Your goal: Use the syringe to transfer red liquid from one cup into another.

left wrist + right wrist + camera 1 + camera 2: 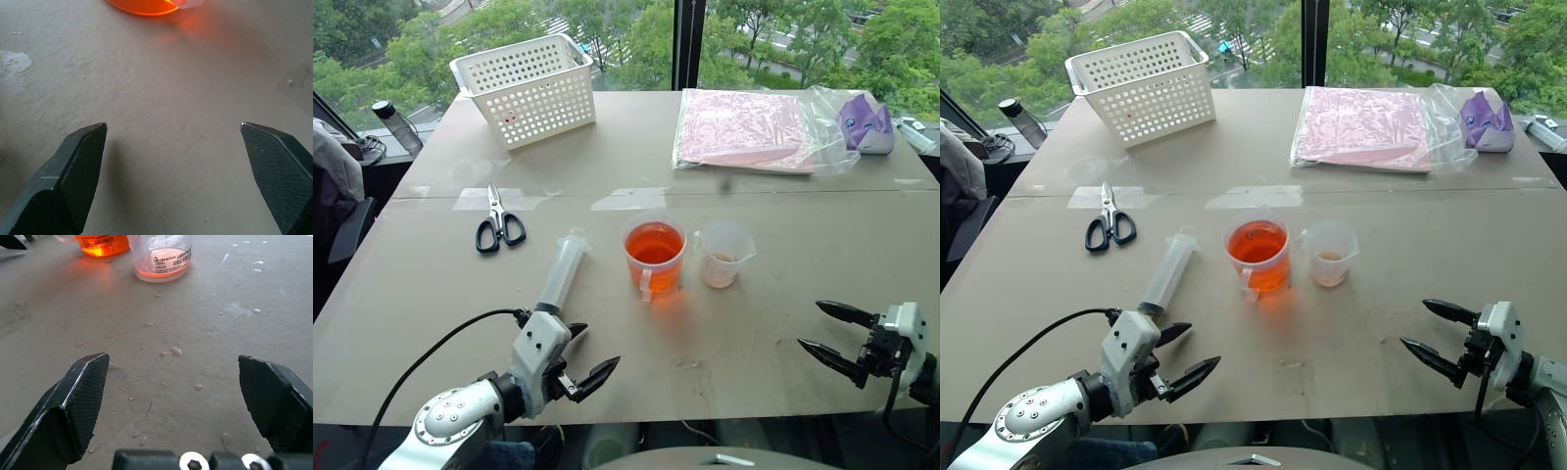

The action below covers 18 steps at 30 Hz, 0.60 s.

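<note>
The clear syringe [562, 269] lies on the table, tip toward the near edge, just left of the larger cup [654, 257] holding orange-red liquid [654, 244]. Right beside that cup stands the smaller clear measuring cup [723, 255], faintly orange at its base. My left gripper [588, 354] hangs open just below the syringe's near end, nothing between its fingers. My right gripper [822, 331] is open near the table's front right, well short of the small cup [161, 254]. The orange cup's base [144, 6] lies ahead of the left fingers.
Black-handled scissors [498, 220] lie left of the syringe. A white perforated basket [527, 88] stands at the back left, a pink sheet in plastic [744, 129] and a purple object [867, 125] at the back right. Droplets [172, 352] wet the table ahead of the right gripper.
</note>
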Tool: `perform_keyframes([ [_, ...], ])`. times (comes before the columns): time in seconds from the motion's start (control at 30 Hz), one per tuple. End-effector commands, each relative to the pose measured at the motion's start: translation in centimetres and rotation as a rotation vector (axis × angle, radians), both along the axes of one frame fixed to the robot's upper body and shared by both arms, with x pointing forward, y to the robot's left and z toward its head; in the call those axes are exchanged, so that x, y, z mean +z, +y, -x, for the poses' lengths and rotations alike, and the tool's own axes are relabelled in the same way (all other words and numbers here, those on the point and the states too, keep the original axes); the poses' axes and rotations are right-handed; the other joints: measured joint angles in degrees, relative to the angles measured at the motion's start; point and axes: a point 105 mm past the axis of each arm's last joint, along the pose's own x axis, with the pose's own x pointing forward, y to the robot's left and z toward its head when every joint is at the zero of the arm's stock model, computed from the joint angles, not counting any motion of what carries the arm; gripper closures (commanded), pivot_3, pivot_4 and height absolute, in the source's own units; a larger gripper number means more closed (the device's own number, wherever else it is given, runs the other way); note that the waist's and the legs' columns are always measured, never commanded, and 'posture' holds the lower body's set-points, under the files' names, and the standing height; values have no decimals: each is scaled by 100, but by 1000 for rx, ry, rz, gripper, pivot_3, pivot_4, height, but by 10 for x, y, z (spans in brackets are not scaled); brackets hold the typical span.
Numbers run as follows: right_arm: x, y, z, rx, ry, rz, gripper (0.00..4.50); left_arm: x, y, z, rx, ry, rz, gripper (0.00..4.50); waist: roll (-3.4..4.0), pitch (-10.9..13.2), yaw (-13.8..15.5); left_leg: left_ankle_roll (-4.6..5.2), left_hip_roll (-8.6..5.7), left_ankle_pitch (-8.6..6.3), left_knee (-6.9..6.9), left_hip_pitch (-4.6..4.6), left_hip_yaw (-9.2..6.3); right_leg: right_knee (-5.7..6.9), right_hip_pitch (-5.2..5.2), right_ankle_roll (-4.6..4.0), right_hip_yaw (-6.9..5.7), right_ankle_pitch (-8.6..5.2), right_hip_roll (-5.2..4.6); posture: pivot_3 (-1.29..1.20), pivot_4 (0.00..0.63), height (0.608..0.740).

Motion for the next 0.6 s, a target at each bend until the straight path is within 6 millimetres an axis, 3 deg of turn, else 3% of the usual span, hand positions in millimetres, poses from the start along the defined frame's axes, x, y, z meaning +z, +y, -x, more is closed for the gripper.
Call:
perform_keyframes([
  [0.03,7,2,-1,19,-24,7,0,8,-2,-1,-17,-42,13,51,0,0,0,0,0,0,0,0,0,0,0,-1,0,-1,0,0,150,740],
  [0.6,9,4,-2,38,-22,-5,0,-1,3,3,-15,-43,18,51,1,1,0,0,0,0,-3,0,0,-2,0,-4,0,-2,-1,0,150,740],
])
